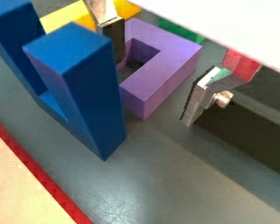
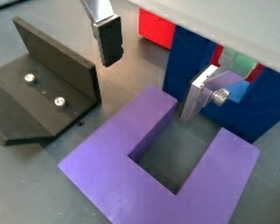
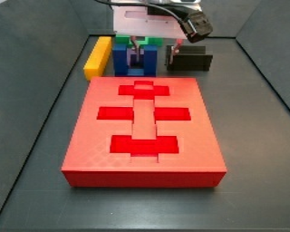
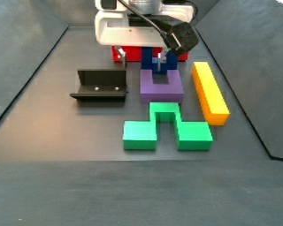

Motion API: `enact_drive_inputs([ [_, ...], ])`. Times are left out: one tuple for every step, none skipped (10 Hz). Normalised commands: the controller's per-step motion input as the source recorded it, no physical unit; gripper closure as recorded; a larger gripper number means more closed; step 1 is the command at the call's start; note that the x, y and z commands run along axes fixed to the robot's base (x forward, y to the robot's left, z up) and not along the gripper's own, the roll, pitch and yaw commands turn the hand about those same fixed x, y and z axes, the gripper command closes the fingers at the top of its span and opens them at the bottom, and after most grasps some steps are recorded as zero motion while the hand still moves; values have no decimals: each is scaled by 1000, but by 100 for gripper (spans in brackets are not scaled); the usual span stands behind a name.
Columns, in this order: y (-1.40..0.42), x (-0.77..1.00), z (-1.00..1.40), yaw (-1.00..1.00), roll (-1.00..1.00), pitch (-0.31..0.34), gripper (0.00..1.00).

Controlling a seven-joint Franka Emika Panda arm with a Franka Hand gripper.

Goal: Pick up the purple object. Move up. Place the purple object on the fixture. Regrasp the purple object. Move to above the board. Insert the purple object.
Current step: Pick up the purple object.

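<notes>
Tool [image 2: 154, 74] low over purple object [image 2: 166, 162], fingers [image 2: 108, 39] apart, straddling one prong; fixture [image 2: 43, 87] just beside; object flat on worktop.

A blue block [image 4: 163, 62] stands upright around mid-floor. A yellow bar [image 4: 210, 91] lies lengthwise toward its right edge. A green block [image 4: 165, 126], seemingly U-shaped, lies flat near the floor's near edge, just beside the bar's near end.
</notes>
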Motion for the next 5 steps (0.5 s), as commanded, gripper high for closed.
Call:
enact_drive_inputs([
  [0, 0, -171, 34, 7, 0, 0],
  [0, 0, -120, 71, 0, 0, 0],
  [34, 0, -77, 74, 14, 0, 0],
  [37, 0, -60, 71, 56, 0, 0],
  [0, 0, -49, 40, 106, 0, 0],
])
